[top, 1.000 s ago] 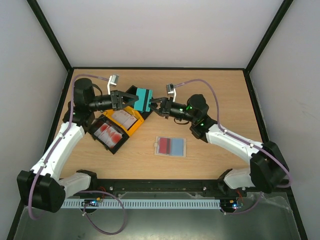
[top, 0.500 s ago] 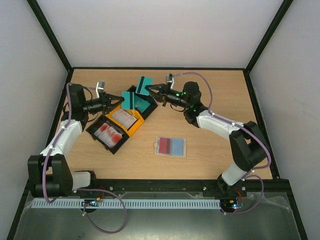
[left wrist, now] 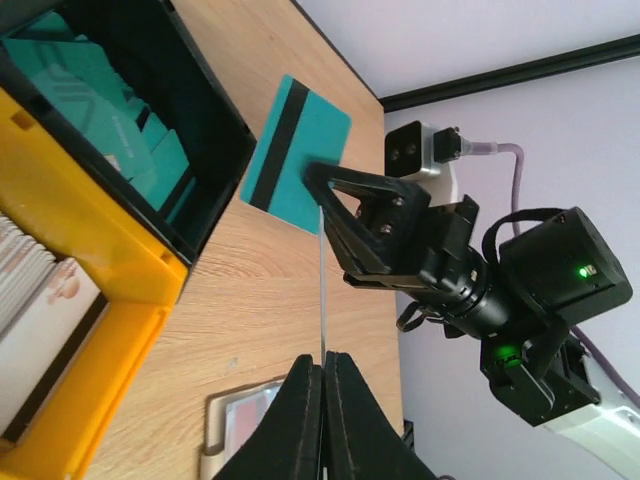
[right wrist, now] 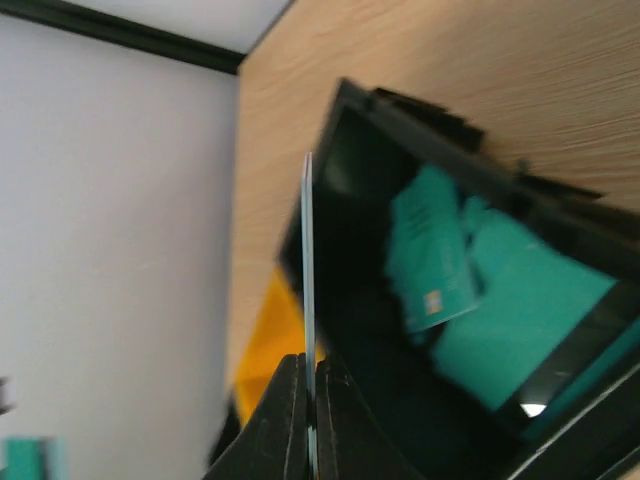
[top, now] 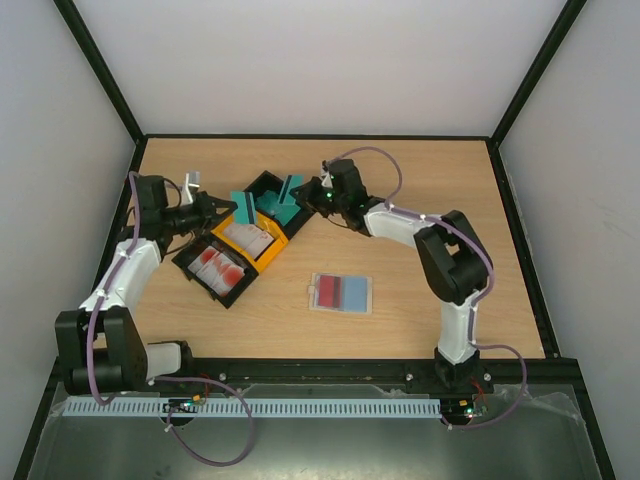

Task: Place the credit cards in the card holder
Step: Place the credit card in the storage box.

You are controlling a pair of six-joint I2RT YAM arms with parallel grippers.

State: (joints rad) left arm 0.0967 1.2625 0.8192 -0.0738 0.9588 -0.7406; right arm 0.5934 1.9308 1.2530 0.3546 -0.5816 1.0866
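Note:
I hold two teal credit cards, one in each gripper. My left gripper [top: 222,205] is shut on a teal card [top: 241,203] just left of the black bin; its own camera sees that card edge-on [left wrist: 323,290] between the shut jaws [left wrist: 323,358]. My right gripper [top: 303,193] is shut on another teal card [top: 288,190] with a black stripe [left wrist: 295,155], standing on edge over the black bin; it shows edge-on [right wrist: 308,270] above the jaws [right wrist: 309,360]. A case, pale with red and blue showing, lies flat at mid-table [left wrist: 245,430].
A black bin [top: 262,183] holds several loose teal cards [right wrist: 470,300]. Beside it stand a yellow bin [top: 270,252] with pale cards and a black bin [top: 232,292] with red-marked cards. The two grippers face each other closely across the teal-card bin.
The left gripper has drawn back to the left with its teal card. The right gripper has moved down and left, bringing its card over the black bin.

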